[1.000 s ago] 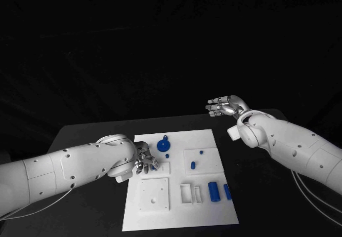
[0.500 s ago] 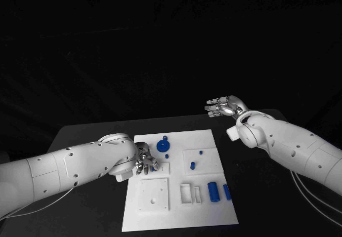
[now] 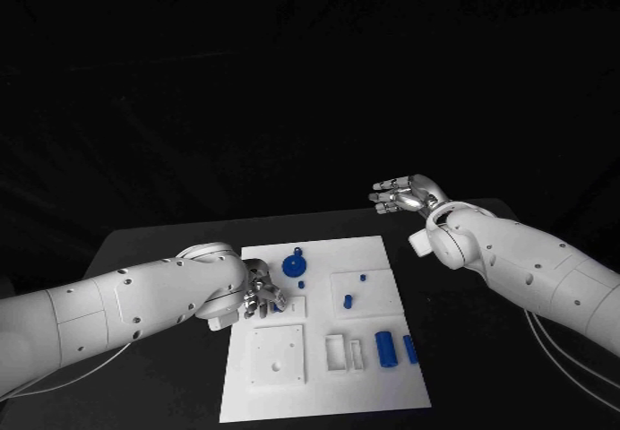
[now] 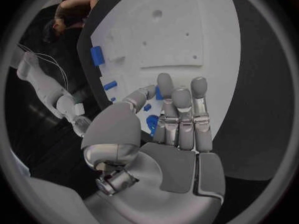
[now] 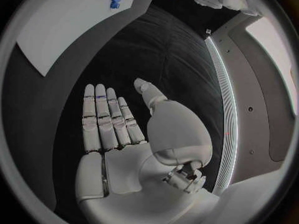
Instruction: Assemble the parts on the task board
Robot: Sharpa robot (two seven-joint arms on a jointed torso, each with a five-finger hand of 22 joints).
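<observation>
**Left hand gripping at the board, right hand hovering empty**

Left silver hand (image 3: 262, 297) is hanging over the white rectangular task board (image 3: 388, 376) near its nine o'clock edge, thumb and fingers gripping a small blue part; the left wrist view is showing its fingers (image 4: 181, 115) stretched straight above small blue parts (image 4: 151, 122). Right silver hand (image 3: 406, 194) is floating off the board toward one o'clock, over the black table (image 3: 155, 242), palm spread and empty, as the right wrist view (image 5: 115, 122) is confirming. A round blue disc part (image 3: 295, 265) is lying at the board's twelve o'clock end, and blue cylinder parts (image 3: 385, 348) are sitting toward five o'clock.
</observation>
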